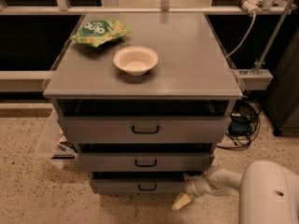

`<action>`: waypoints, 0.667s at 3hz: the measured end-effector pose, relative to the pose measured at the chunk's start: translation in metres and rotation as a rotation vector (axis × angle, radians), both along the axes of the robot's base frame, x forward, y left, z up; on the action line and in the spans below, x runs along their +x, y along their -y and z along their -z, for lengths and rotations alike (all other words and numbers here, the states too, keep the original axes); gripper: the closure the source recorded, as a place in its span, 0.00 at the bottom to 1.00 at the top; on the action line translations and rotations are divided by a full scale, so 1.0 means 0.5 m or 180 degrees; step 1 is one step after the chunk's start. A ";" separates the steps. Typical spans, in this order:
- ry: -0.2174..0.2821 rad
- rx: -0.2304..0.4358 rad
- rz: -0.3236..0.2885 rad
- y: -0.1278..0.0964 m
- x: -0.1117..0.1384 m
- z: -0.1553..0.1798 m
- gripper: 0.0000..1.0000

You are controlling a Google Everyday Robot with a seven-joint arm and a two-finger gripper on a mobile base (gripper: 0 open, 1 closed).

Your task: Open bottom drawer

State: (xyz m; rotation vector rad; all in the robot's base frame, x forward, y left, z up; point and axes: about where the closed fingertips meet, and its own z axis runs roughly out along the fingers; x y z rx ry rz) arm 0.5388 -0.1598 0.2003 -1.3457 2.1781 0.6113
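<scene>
The bottom drawer [140,185] is the slimmest grey front, lowest of three, with a small black bar handle [147,187] at its centre. It sits low near the floor under the mid-sized drawer [145,161] and the tallest top drawer [144,129]. My gripper [181,201] is at the lower right of the cabinet, at the bottom drawer's right end. It points down-left toward the floor. The white arm [219,180] runs from it to the lower right corner.
A grey cabinet top [187,55] holds a cream bowl [135,59] and a green snack bag [100,31]. Cables and a blue object [240,125] lie on the speckled floor to the right. A clear plastic bin [51,141] stands at the cabinet's left.
</scene>
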 end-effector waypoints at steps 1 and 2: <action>-0.0334 -0.0050 -0.0213 0.017 -0.078 0.004 0.00; -0.0334 -0.0050 -0.0213 0.017 -0.078 -0.007 0.00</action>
